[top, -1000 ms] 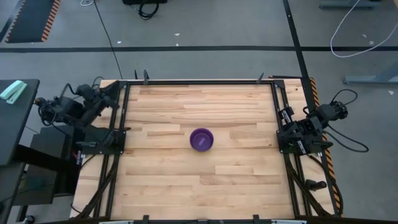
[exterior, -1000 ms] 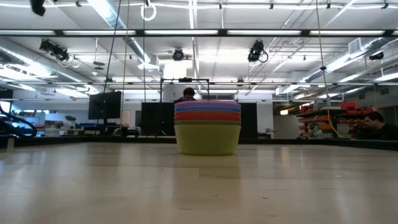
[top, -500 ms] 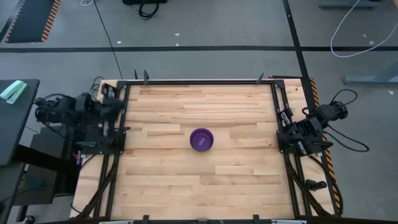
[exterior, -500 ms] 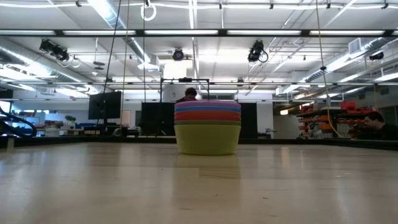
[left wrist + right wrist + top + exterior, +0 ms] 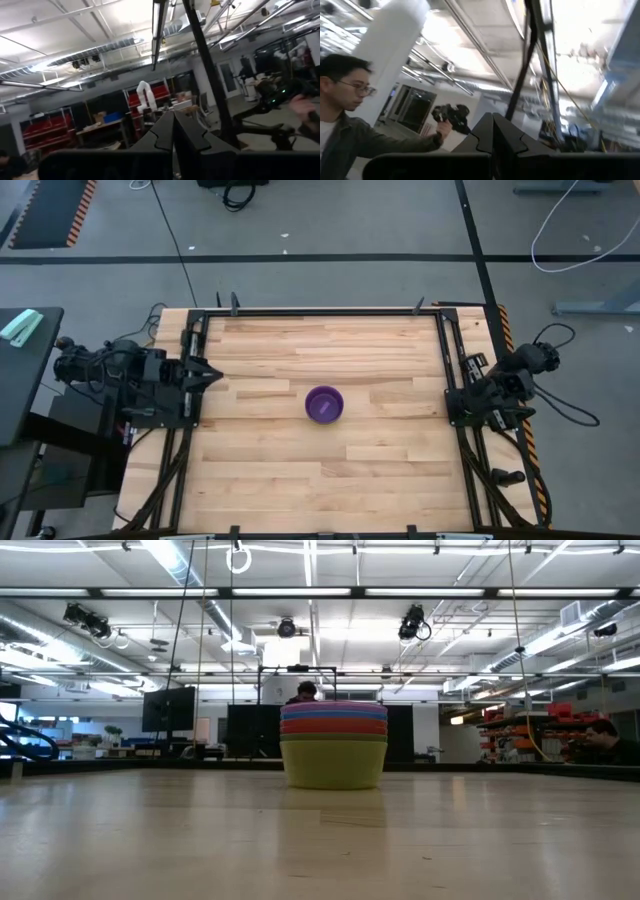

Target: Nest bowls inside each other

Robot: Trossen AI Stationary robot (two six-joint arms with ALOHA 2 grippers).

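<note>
The bowls (image 5: 324, 404) stand nested in one stack at the middle of the table, resting on the bottom bowl's base. From above only the purple top bowl shows. The low view shows the stack (image 5: 333, 745) from the side: purple rim on top, blue, orange and pink rims below it, and a yellow-green bowl at the bottom. My left gripper (image 5: 210, 376) is shut at the table's left rail and points toward the stack, far from it; its shut fingers (image 5: 173, 132) show in the left wrist view. My right gripper (image 5: 470, 373) is shut at the right rail; its fingers (image 5: 493, 132) meet too.
The wooden table (image 5: 260, 480) is framed by dark rails (image 5: 190, 420) on both sides. A person (image 5: 340, 115) holding a dark device stands beyond the table in the right wrist view. Another person (image 5: 600, 740) sits far back in the room.
My left arm has swung out from its folded place beyond the left rail; its gripper now reaches over that rail, pointing toward the table's right. My right arm has shifted a little at the right rail. The stack of bowls has stayed put.
</note>
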